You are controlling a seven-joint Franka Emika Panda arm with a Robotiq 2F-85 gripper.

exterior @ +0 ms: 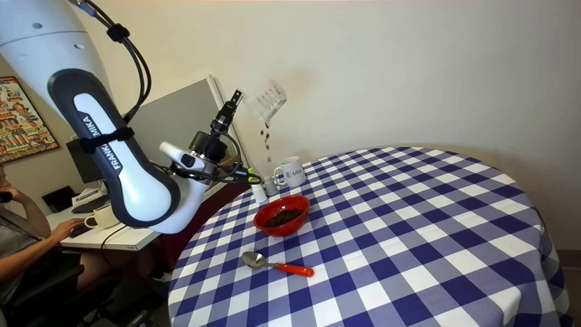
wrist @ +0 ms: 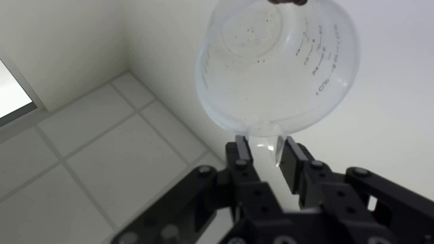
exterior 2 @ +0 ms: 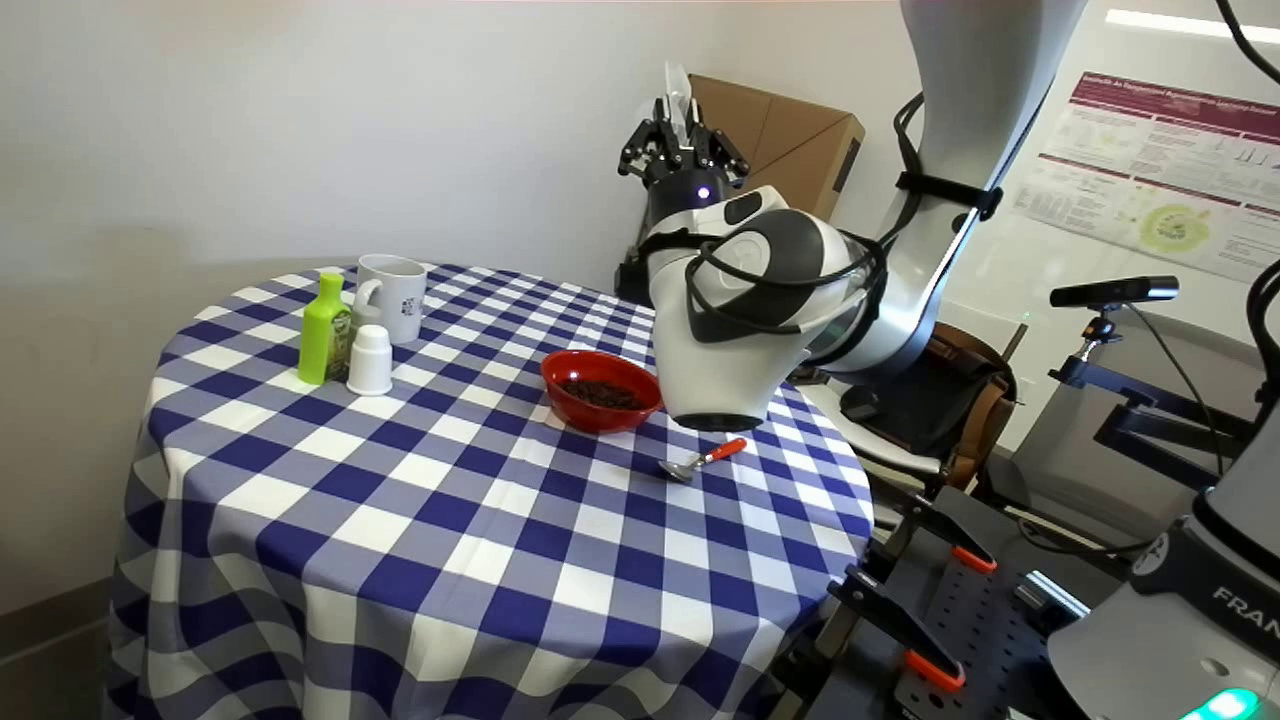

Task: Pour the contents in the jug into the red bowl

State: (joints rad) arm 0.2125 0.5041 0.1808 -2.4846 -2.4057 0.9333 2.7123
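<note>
The jug (exterior: 271, 101) is clear and tilted mouth-down in the air, high above the table. Dark pieces (exterior: 267, 140) fall from its rim. My gripper (exterior: 237, 95) is shut on the jug's handle. In the wrist view the gripper (wrist: 263, 144) has the clear handle between its fingers, and the jug (wrist: 271, 84) shows a few specks inside and dark pieces at its upper edge. The red bowl (exterior: 295, 227) stands upright on the table below with dark pieces in it. It also shows in an exterior view (exterior 2: 600, 418), where the arm hides much of the jug (exterior 2: 678, 85).
A spoon with an orange-red handle (exterior: 294, 270) lies in front of the bowl. A white mug (exterior: 292, 171), a green bottle (exterior 2: 322, 335) and a white shaker (exterior 2: 370, 362) stand near the bowl on the checked tablecloth (exterior 2: 480, 560). A person sits at a desk beyond the table.
</note>
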